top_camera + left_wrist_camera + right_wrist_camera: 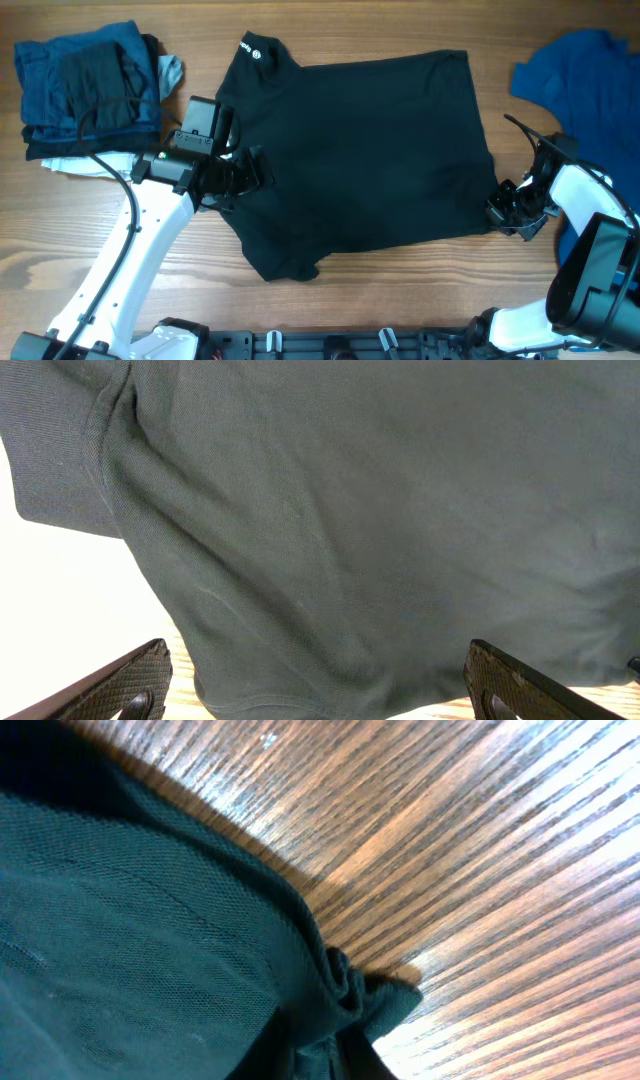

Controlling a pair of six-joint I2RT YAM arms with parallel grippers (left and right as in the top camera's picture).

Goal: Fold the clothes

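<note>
1. while the black t-shirt (360, 150) lies spread flat mid wooden table (400, 290), the left gripper (245, 172) sits at its left edge, jaws spread wide, holding nothing.
2. the right gripper (505, 208) is clenched on the shirt's bunched right-hand corner.
3. a blue shirt (575, 65) lies far right, apart.

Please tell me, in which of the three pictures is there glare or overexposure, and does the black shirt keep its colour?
Overhead: even light, no glare, and the black T-shirt looks truly black. Left wrist: the shirt turns a washed-out grey-green, and the background at lower left is blown out to white. Right wrist: bright glare streaks lie on the table, and the shirt looks dark green.
</note>
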